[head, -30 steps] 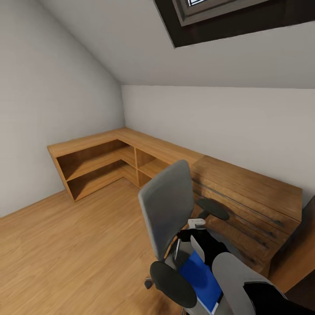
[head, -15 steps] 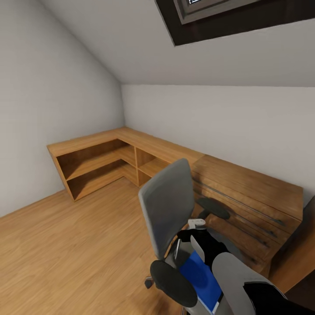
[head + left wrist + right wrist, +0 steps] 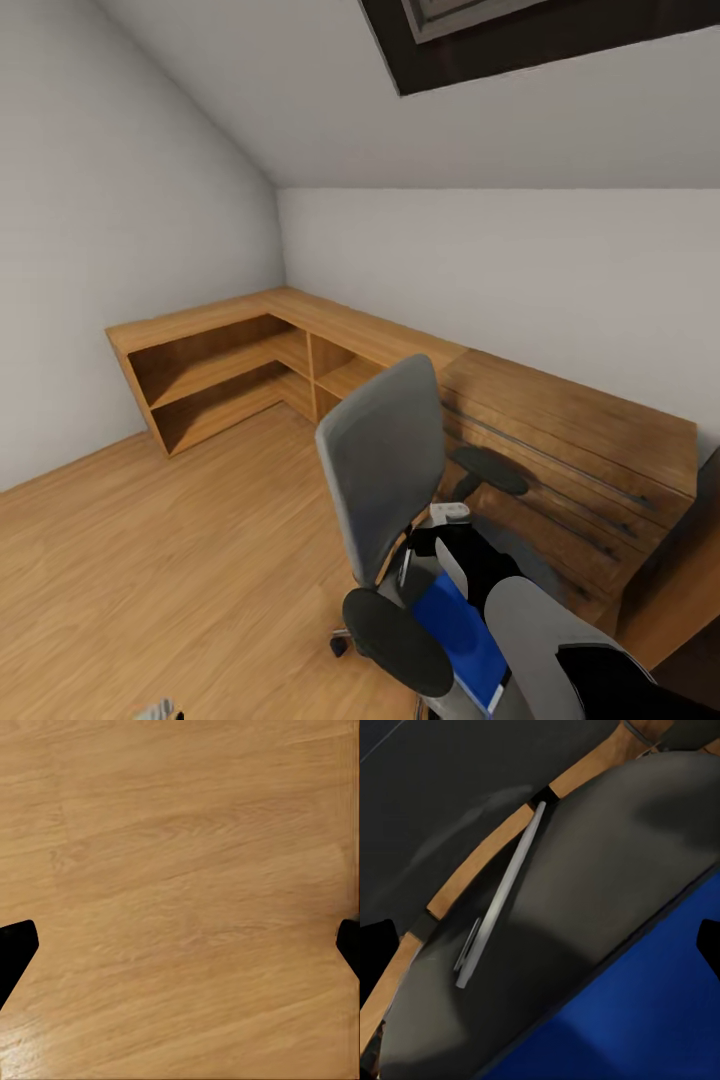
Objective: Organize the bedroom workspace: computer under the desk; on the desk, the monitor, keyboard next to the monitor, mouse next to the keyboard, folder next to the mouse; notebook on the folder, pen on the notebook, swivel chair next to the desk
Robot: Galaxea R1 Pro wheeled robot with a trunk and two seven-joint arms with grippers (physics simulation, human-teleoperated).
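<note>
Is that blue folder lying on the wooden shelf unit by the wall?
No, the blue folder lies on the seat of the swivel chair, while the top of the wooden shelf unit behind it is bare.

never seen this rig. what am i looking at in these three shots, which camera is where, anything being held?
Simulator renders from a two-armed wheeled robot. The head view looks down over a bedroom: a swivel chair with a blue folder on its seat, and wooden shelving along the walls. The right arm reaches over the seat. The right wrist view looks along the right gripper, its fingertips wide apart, at the folder and a pen on the seat. The left wrist view shows the left gripper open above wood floor. Nothing is held.
</note>
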